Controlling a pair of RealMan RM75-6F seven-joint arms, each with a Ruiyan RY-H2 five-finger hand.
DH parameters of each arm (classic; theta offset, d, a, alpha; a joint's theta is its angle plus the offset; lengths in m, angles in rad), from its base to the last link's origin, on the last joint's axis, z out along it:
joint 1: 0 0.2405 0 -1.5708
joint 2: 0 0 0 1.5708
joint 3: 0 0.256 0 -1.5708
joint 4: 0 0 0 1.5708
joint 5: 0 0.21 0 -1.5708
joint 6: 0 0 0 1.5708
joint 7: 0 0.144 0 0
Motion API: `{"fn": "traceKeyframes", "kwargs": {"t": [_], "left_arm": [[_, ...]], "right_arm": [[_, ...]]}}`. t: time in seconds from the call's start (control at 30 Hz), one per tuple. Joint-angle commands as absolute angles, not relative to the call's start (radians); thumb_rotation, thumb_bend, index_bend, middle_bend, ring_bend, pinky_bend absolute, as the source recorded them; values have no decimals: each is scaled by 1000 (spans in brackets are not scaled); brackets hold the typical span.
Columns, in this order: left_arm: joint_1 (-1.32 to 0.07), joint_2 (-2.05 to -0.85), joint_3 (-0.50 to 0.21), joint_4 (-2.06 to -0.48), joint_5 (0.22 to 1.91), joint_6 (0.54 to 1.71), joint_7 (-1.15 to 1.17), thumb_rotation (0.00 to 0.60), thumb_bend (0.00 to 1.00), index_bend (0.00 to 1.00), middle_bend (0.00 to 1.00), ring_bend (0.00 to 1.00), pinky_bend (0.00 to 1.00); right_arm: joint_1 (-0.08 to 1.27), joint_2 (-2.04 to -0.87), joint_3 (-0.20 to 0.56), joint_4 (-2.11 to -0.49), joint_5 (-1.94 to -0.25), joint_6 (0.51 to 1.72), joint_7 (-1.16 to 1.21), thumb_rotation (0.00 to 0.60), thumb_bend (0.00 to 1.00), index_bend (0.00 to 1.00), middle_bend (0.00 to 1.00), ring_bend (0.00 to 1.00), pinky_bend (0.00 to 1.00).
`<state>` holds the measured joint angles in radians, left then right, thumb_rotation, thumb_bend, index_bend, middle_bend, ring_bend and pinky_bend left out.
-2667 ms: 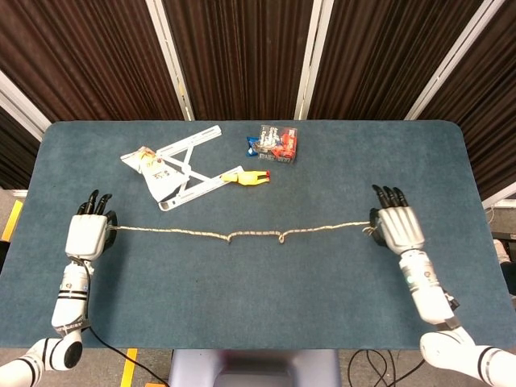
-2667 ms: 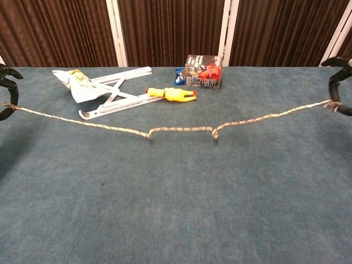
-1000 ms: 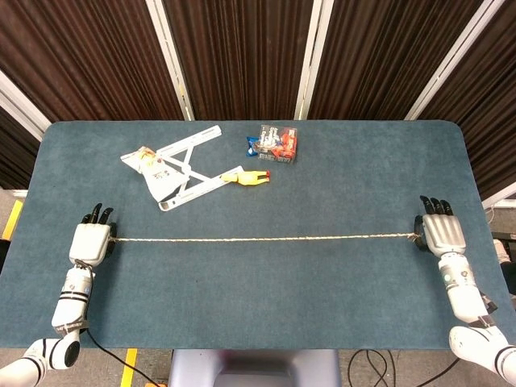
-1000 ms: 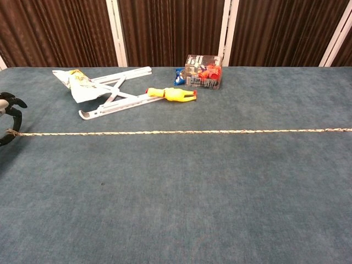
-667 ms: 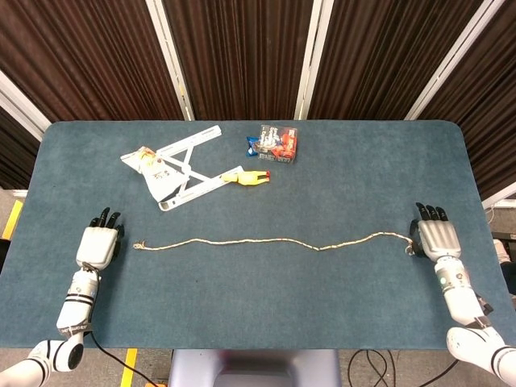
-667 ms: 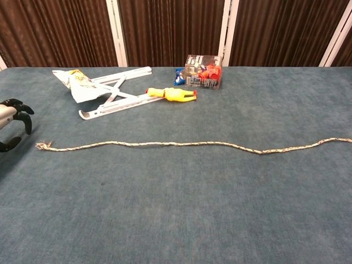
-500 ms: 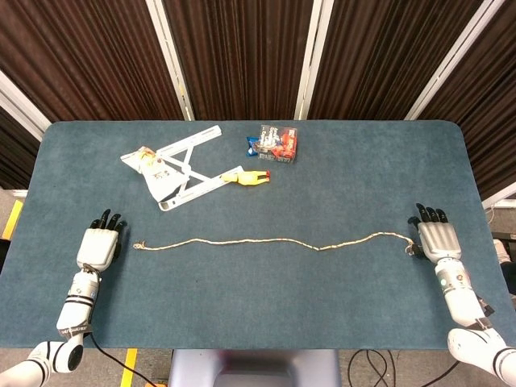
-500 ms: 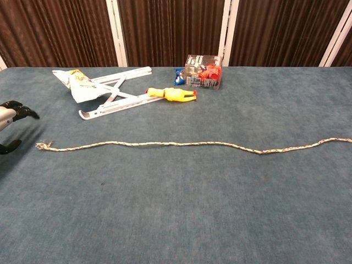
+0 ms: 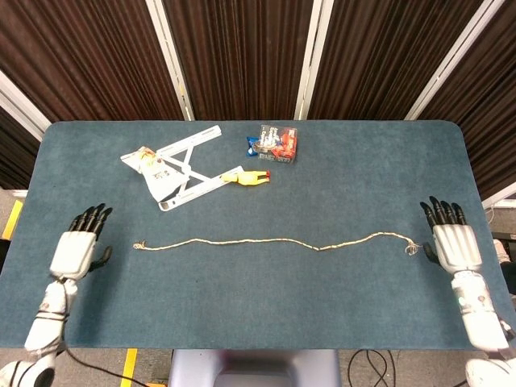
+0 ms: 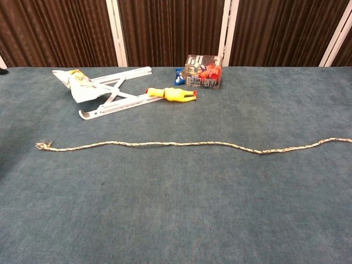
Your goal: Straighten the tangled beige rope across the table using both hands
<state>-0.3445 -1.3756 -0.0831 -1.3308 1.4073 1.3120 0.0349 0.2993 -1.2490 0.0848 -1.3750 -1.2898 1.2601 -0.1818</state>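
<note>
**Inspector:** Where was the rope (image 9: 274, 241)?

**Assistant:** Laid across the near worktop (image 9: 322, 314), nearly straight. Left robot hand (image 9: 75, 248) and right robot hand (image 9: 453, 244) were spread wide, holding nothing.

**Inspector:** Risk?

**Assistant:** The right robot hand, just beside the rope's end, could snag it and spoil the line.

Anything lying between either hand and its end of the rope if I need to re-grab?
Nothing visible. Bare table separates the left hand from the frayed left end of the rope, and the right hand sits just beside the right end. The clutter lies farther back.
</note>
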Motion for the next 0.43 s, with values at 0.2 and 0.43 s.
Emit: {"fn": "traceKeyframes", "kwargs": {"t": [0.2, 0.43], "left_arm": [[-86, -1235, 78, -1473, 1577, 1629, 16, 600, 413, 0, 0, 0, 66], [-73, -1203, 67, -1486, 1569, 1620, -5, 600, 409, 0, 0, 0, 65]], "right_arm": [[74, -1192, -18, -1535, -1465, 1592, -261, 600, 448, 0, 0, 0, 0], [62, -1186, -9, -1545, -1474, 1588, -259, 600, 448, 0, 0, 0, 0]]}}
